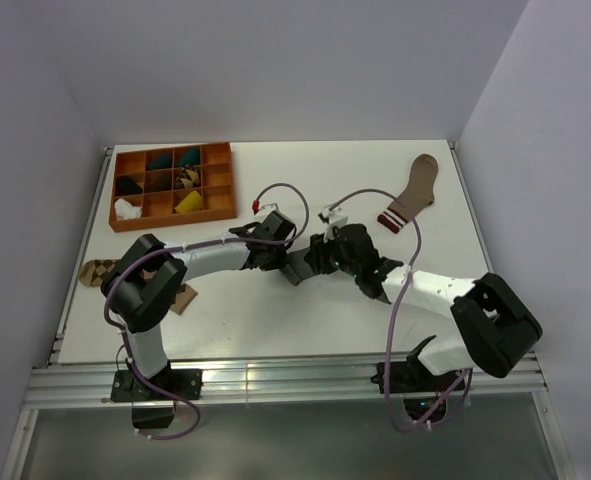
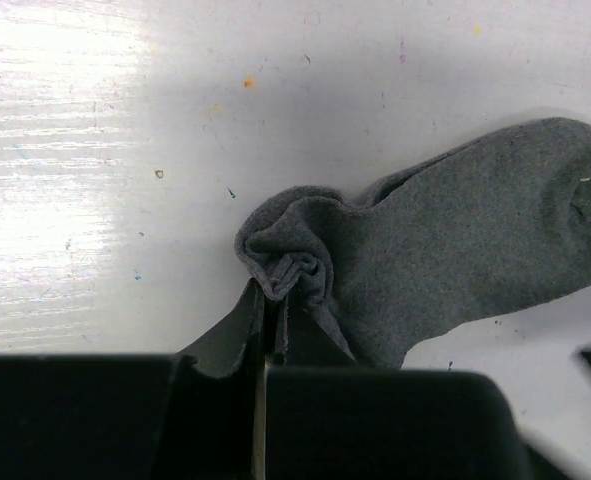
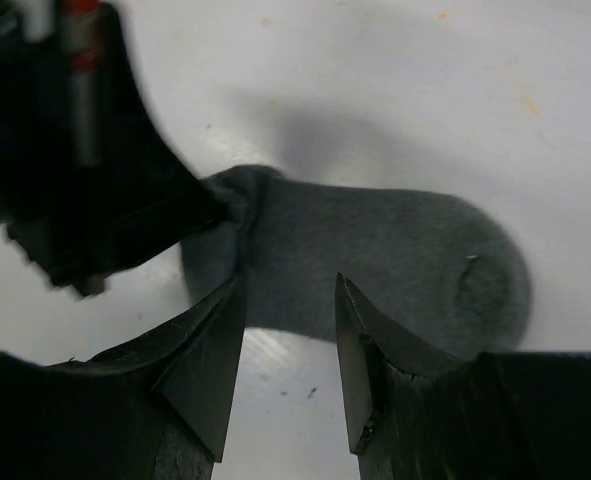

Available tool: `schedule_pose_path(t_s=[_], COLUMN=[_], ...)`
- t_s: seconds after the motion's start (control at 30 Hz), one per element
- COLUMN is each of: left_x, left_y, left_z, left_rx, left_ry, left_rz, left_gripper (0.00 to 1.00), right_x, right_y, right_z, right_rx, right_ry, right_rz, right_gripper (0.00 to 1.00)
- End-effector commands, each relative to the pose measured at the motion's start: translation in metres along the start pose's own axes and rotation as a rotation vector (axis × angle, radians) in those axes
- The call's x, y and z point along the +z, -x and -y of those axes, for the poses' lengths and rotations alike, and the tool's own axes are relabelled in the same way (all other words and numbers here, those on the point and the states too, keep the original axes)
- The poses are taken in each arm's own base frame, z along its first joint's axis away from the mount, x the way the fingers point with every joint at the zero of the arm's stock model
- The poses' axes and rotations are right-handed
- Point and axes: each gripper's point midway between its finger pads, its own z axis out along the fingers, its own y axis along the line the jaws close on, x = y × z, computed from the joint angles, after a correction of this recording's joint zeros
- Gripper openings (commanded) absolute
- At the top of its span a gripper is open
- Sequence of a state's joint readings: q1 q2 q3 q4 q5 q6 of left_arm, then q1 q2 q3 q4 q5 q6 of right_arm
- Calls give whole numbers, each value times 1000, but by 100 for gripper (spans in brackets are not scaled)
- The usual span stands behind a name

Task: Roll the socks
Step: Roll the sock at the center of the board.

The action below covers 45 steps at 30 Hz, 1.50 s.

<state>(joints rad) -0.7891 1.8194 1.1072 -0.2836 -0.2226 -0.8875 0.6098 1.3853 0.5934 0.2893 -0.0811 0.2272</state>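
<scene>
1. A white surface (image 1: 275, 325) is seen from above, with two robot arms reaching in from its near edge and meeting near the middle.
2. A grey sock (image 2: 455, 240) lies flat on the surface between the two arms. Its cuff end is bunched into a small fold, and the toe end stretches away towards the right arm.
3. The left jaws are pressed together, clamped on the bunched cuff fold of the grey sock, as the left wrist view shows.
4. The right jaws stand apart, with nothing between them. Their tips hang just above the near edge of the grey sock, around its middle and beside the left jaws.
5. An orange tray (image 1: 218, 178) divided into compartments sits at the far left of the surface. Several compartments hold small bundles, among them a black one, a white one and a yellow one.
6. A brown sock with a striped cuff (image 1: 415, 190) lies flat at the far right, well apart from the arms.
7. A tan diamond-patterned sock (image 1: 97, 272) lies at the left edge, partly hidden behind the left arm.
</scene>
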Motion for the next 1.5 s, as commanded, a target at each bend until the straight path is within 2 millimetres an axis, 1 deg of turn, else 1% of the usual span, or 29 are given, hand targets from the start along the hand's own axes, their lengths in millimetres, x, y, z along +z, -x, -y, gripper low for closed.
schedule_pose_path(t_s=[0.0, 0.03, 0.1, 0.13, 0.2, 0.23, 0.27, 0.37, 0.47, 0.6, 0.7, 0.8, 0.9, 0.93, 1.0, 1.03, 1.1, 1.13, 1.17, 1.23, 1.27, 1.3, 1.33, 1.37, 1.4, 1.43, 1.47], left_x=[6, 5, 5, 4, 4, 4, 5, 5, 6, 6, 6, 6, 7, 7, 7, 7, 5, 5, 5, 3, 2, -1, -1, -3, -7, -8, -11], left_y=[-16, -15, -14, -13, -13, -14, -15, -16, -16, -16, -17, -18, -20, -20, -20, -21, -20, -19, -18, -16, -13, -8, -8, -6, 0, 2, 5], left_z=[-10, -9, -9, -8, -7, -7, -7, -5, -5, -3, -2, 0, 1, 2, 2, 1, 1, 0, -1, -3, -4, -2, -6, -5, -4, -6, -6], left_rx=[13, 15, 15, 14, 14, 13, 11, 9, 7, 5, 0, -7, -15, -18, -29, -33, -45, -47, -52, -71, -92, -108, -120, -143, -165, -181, -206], left_ry=[54, 53, 55, 53, 49, 48, 47, 41, 39, 31, 27, 20, 16, 14, 11, 12, 16, 20, 24, 31, 35, 27, 32, 24, 12, 4, -6], left_rz=[-65, -64, -63, -62, -63, -67, -71, -76, -78, -81, -86, -92, -97, -98, -99, -98, -94, -89, -85, -72, -60, -43, -40, -31, -15, -4, 4], left_gripper=[0, 0, 0, 0, 0, 0, 0, 0, 0, 0, 0, 0, 0, 0, 0, 0, 1, 2, 6, 12, 22, 27, 34, 39, 42, 45, 52], right_x=[-7, -9, -10, -9, -5, -3, 1, 6, 12, 19, 23, 26, 29, 30, 31, 31, 31, 30, 30, 27, 26, 24, 23, 21, 19, 18, 16], right_y=[12, 4, 5, 1, 2, 0, -4, -4, -10, -20, -25, -32, -42, -44, -48, -52, -54, -57, -55, -58, -59, -56, -54, -58, -60, -54, -59], right_z=[-11, -19, -30, -40, -46, -52, -54, -64, -70, -71, -73, -71, -66, -65, -64, -61, -59, -57, -58, -54, -49, -45, -36, -30, -30, -30, -23], right_rx=[-125, -150, -188, -207, -234, -241, -248, -259, -272, -277, -271, -261, -250, -235, -221, -205, -188, -165, -150, -90, -60, -31, 39, 78, 119, 195, 234], right_ry=[-27, -28, -14, -1, -4, 8, 12, 26, 31, 25, 27, 20, 5, 1, -4, -15, -20, -28, -22, -27, -22, -22, -40, -42, -10, 7, 3], right_rz=[133, 140, 169, 169, 176, 174, 166, 170, 157, 138, 126, 112, 90, 86, 79, 68, 64, 52, 54, 41, 31, 41, 45, 30, 21, 41, 31], right_gripper=[48, 49, 49, 49, 50, 50, 50, 50, 50, 50, 50, 50, 44, 39, 33, 23, 15, 6, 2, 0, 0, 0, 0, 0, 0, 0, 0])
